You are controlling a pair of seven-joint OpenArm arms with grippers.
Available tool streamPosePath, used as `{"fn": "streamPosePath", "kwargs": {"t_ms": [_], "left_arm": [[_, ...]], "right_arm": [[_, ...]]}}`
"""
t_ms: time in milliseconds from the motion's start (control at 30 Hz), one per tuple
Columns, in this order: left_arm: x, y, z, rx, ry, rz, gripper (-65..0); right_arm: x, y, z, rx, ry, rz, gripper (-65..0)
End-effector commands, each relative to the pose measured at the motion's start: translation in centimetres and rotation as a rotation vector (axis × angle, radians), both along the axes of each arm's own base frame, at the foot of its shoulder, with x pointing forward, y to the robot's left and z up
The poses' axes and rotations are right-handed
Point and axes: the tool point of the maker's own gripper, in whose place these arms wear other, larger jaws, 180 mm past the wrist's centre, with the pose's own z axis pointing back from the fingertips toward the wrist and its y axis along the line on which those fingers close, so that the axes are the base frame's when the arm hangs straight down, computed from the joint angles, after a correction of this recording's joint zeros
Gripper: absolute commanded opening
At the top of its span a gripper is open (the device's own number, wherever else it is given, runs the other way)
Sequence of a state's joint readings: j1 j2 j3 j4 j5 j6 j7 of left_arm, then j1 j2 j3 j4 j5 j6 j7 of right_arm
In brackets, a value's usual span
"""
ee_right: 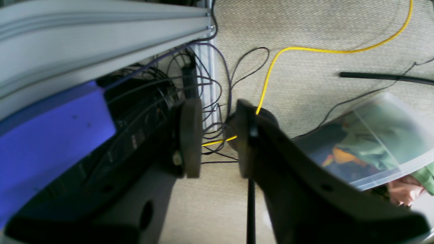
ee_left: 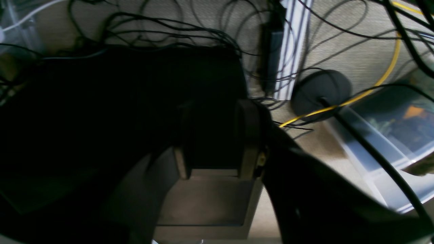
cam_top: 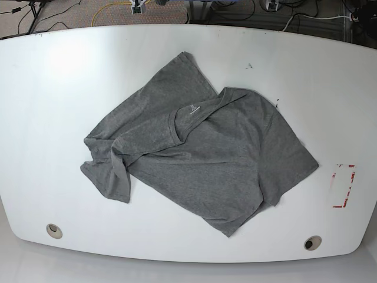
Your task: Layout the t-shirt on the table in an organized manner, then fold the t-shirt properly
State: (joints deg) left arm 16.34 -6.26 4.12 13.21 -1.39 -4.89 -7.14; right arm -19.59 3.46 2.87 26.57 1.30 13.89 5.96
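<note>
The t-shirt lies crumpled and skewed near the middle of the tabletop, collar with its white label facing up, one sleeve bunched and folded under toward the base view's left, the hem corner pointing at the near edge; nothing is laid out yet, so I judge the task is at its very start; only the tips of both grippers show at the top edge of the base view, which fits both being parked off the tabletop, out of the garment's way; the left gripper looks down on carpet and a tangle of black cables, jaws parted with nothing between them; the right gripper hangs likewise over the floor, a yellow cable running beneath, jaws spread and empty; a clear plastic bin sits beside; the red-and-white tape mark lies bare, well apart from the shirt
</note>
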Motion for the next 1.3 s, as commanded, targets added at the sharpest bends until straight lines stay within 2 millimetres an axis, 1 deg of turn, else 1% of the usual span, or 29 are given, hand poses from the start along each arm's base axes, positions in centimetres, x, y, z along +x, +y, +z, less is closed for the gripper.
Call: {"fn": "streamPosePath", "kwargs": {"t_ms": [0, 67, 100, 133, 167, 267, 733, 900, 967, 1067, 1167, 1200, 1267], "left_arm": [[-2.0, 0.4, 0.3, 0.008, 0.032, 0.0, -46.7], [-2.2, 0.4, 0.5, 0.006, 0.024, -0.017, -46.6], [-2.1, 0.5, 0.6, 0.007, 0.018, -0.018, -46.6], [0.9, -0.2, 0.1, -0.008, -0.023, -0.006, -46.1], [1.5, -0.2, 0.0, -0.008, -0.033, -0.006, -46.1], [2.4, -0.2, -0.1, -0.008, -0.046, -0.006, -46.1], [2.4, -0.1, -0.1, -0.009, -0.047, -0.003, -46.1], [2.3, -0.1, -0.1, -0.009, -0.046, -0.002, -46.1], [2.2, -0.1, -0.1, -0.009, -0.046, 0.0, -46.1], [2.2, 0.0, 0.0, -0.007, -0.046, -0.001, -46.1], [1.1, -0.1, 0.1, -0.009, -0.03, 0.0, -46.3], [1.1, -0.1, 0.1, -0.01, -0.035, -0.001, -46.3], [1.7, -0.3, 0.3, -0.014, -0.061, -0.005, -46.3]], "right_arm": [[-0.8, -0.4, 0.2, -0.005, 0.003, 0.01, -49.2], [-1.8, -0.5, 0.5, -0.008, 0.002, 0.015, -49.4], [-1.9, -0.4, 0.6, -0.007, 0.0, 0.019, -49.4], [1.9, 1.2, 0.0, 0.015, -0.041, 0.002, -48.8], [2.3, 1.2, 0.0, 0.015, -0.049, 0.002, -49.0], [2.5, 1.2, 0.0, 0.015, -0.05, 0.002, -49.0], [2.4, 1.2, 0.0, 0.015, -0.051, -0.003, -49.1], [1.5, 1.1, 0.2, 0.014, -0.045, -0.011, -49.1], [1.7, 1.0, 0.5, 0.011, -0.069, -0.013, -49.1], [1.4, 1.0, 0.9, 0.01, -0.084, -0.012, -49.1], [1.2, 0.9, 1.4, 0.008, -0.096, -0.01, -49.1], [0.9, 0.9, 1.5, 0.008, -0.096, -0.009, -49.1], [0.3, 0.9, 1.6, 0.007, -0.09, -0.009, -49.1]]}}
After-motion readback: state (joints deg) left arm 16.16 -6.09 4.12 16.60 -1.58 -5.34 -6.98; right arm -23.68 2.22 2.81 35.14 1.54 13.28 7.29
